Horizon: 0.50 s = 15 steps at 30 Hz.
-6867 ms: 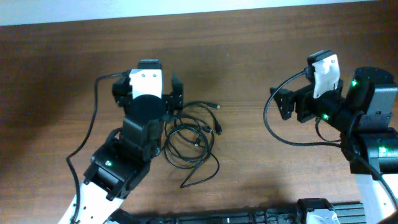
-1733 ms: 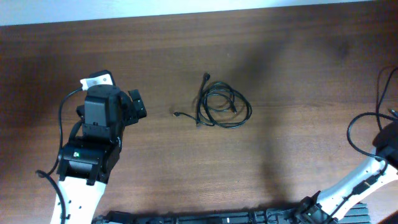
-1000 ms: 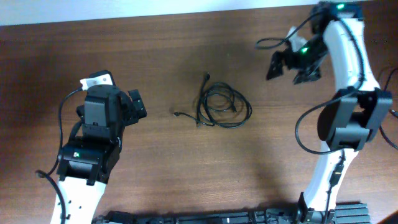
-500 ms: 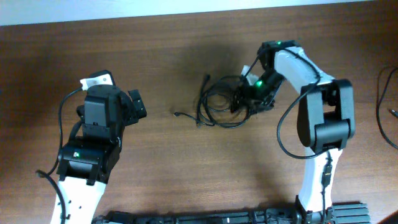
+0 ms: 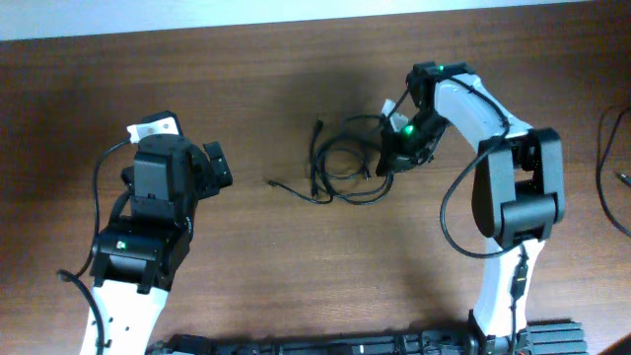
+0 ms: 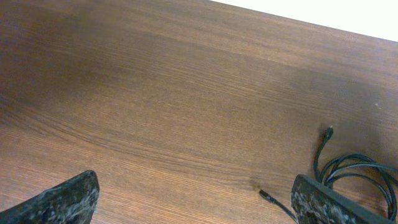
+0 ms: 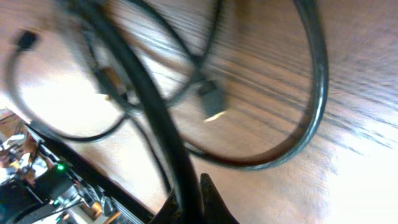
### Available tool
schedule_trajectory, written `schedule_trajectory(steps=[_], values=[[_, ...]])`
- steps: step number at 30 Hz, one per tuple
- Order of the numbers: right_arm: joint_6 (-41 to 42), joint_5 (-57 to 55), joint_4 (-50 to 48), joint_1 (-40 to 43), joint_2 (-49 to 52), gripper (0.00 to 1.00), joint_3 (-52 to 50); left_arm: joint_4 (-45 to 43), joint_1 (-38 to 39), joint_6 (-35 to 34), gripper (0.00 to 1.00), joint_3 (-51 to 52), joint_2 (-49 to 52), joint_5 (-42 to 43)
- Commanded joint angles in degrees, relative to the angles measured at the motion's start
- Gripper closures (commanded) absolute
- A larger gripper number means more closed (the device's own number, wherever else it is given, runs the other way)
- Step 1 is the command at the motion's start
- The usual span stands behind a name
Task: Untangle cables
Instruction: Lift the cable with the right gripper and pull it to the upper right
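A loose tangle of thin black cords with small plug ends lies just above the middle of the overhead frame, on the dark brown wooden table. The right gripper meets the tangle's right edge, its fingers pressed together and pinching one black strand. The left gripper sits at centre left, well apart from the cords, its fingers spread wide.

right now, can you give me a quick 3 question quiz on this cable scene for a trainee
1. True or false: the left gripper is shut on the cables.
2. Pick one: the right gripper is A) open, B) shut on the cables, C) out of view.
3. Fill in: the cables lie on a dark ___ table.

Key: 1 false, it is open and apart from them. 2 B. 3 wooden.
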State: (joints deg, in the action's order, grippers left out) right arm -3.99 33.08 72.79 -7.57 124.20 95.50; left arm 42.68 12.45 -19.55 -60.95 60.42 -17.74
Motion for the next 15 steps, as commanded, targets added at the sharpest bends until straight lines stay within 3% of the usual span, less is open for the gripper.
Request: schedule_trajectory(steps=[1, 6, 10, 15], values=[[0.0, 0.7, 2.2, -0.3, -8.2, 0.96, 8.5, -0.1, -0.2, -0.5, 0.01, -0.3, -0.5, 0.2], [-0.2, 0.6, 3.5, -0.5, -14.1, 0.96, 19.9, -0.1, -0.2, -0.5, 0.01, -0.3, -0.5, 0.2], [-0.2, 0.6, 3.5, -1.4, -18.9, 0.96, 35.1, -0.1, -0.2, -0.5, 0.01, -0.3, -0.5, 0.2], [0.0, 0.8, 3.5, -2.6, -20.0, 0.96, 48.9, -0.1, -0.2, -0.5, 0.01, -0.3, -0.5, 0.2]])
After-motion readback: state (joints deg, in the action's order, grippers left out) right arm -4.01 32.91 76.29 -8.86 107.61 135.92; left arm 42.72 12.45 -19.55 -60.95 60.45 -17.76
